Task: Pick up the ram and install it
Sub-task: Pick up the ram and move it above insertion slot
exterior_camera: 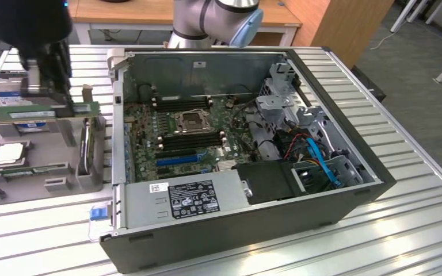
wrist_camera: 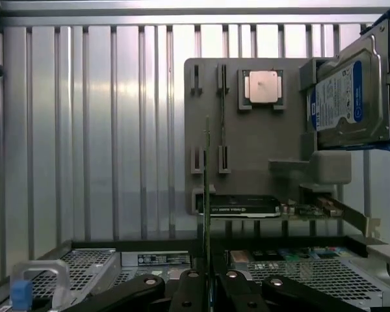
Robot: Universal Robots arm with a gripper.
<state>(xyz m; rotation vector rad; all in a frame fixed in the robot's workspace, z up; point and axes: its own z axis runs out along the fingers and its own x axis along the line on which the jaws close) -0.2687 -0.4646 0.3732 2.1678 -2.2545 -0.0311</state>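
Gripping the ram over the gray tray.
The gripper was clenched on it, holding it level, toward the exterior view's left of the open case.

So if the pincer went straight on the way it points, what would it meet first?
Probably the gray parts tray under it; the ram gripped in the pincer would touch there first, between the small slotted holders. The gap is hard to judge.

— What colour is the ram?
— Green, with a white label, I think. The hard drive label is blue.
— And the table?
— Silver, ribbed in stripes. The fixture tray is plain grey.
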